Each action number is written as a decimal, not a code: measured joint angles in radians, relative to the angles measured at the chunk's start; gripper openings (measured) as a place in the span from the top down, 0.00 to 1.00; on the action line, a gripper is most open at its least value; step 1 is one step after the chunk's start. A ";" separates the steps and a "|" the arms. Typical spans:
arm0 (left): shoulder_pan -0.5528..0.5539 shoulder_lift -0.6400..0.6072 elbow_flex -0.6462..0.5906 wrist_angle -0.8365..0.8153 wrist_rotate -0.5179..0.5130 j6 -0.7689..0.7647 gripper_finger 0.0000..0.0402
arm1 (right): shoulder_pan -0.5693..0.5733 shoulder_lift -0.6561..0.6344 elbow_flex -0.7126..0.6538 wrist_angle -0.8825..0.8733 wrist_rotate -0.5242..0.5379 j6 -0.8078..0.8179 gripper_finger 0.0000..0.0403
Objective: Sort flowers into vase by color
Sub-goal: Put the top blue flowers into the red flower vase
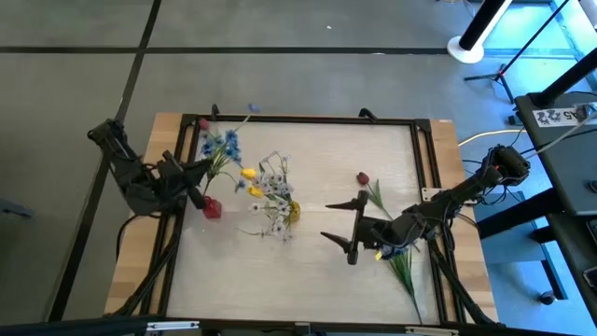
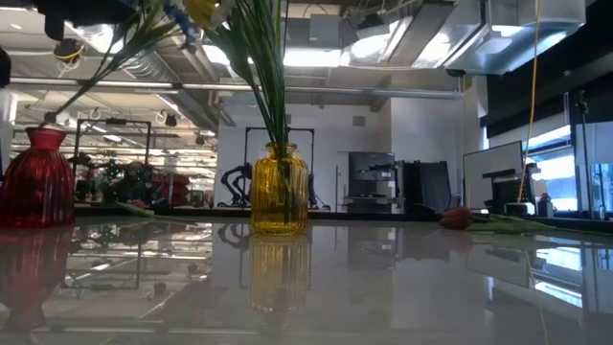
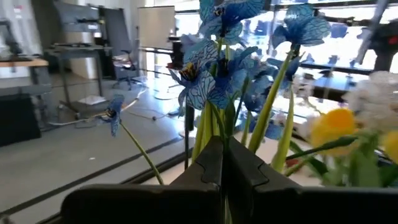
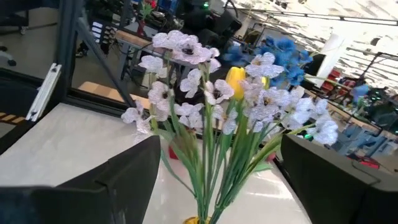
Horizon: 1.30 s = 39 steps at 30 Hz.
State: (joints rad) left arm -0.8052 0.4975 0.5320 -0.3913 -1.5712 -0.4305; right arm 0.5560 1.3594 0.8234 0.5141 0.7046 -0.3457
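Two ribbed glass vases (image 2: 279,189), left end effector (image 1: 201,169) pinching veined blue blooms (image 3: 214,74), right end effector (image 1: 342,227) spread.

Table (image 1: 317,271): two vases near its middle-left | left vase (image 1: 212,208): just beside left gripper (image 1: 201,169), whose closed fingers clamp a flower bunch (image 1: 222,147) | middle vase (image 1: 291,211): holds sprigs (image 1: 272,187) | right gripper (image 1: 342,227): right of middle vase, fingers spread | loose bud (image 1: 362,177): behind right gripper | stems (image 1: 403,269): under right arm.
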 joint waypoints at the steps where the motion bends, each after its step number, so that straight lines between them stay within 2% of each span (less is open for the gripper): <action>1: 0.018 0.001 0.000 -0.007 0.000 -0.012 1.00 | 0.000 0.000 0.000 -0.004 -0.013 0.000 0.18; 6: 0.085 0.022 -0.013 -0.027 -0.001 -0.106 1.00 | 0.000 0.000 0.000 -0.035 -0.036 -0.001 0.18; 12: 0.065 0.060 -0.019 -0.002 0.023 -0.143 1.00 | 0.000 0.000 0.000 -0.071 -0.036 -0.002 0.18; 17: 0.006 0.050 -0.019 0.049 0.086 -0.054 1.00 | 0.000 0.000 -0.001 -0.105 -0.035 -0.001 0.18; 29: -0.072 -0.026 -0.019 0.028 0.176 0.105 0.96 | 0.000 0.000 -0.001 -0.124 -0.033 0.051 0.18; 31: -0.075 -0.038 -0.019 -0.029 0.212 0.065 0.95 | 0.000 0.000 -0.001 -0.126 -0.033 0.053 0.18; 34: -0.075 -0.052 -0.019 -0.173 0.267 -0.090 0.95 | 0.000 0.000 -0.001 -0.127 -0.032 0.053 0.18; 39: -0.075 -0.056 -0.020 -0.324 0.414 -0.304 0.95 | 0.000 0.000 -0.001 -0.124 -0.032 0.053 0.18</action>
State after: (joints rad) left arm -0.8799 0.4416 0.5120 -0.7153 -1.1574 -0.7342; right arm 0.5560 1.3594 0.8227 0.3904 0.6724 -0.2925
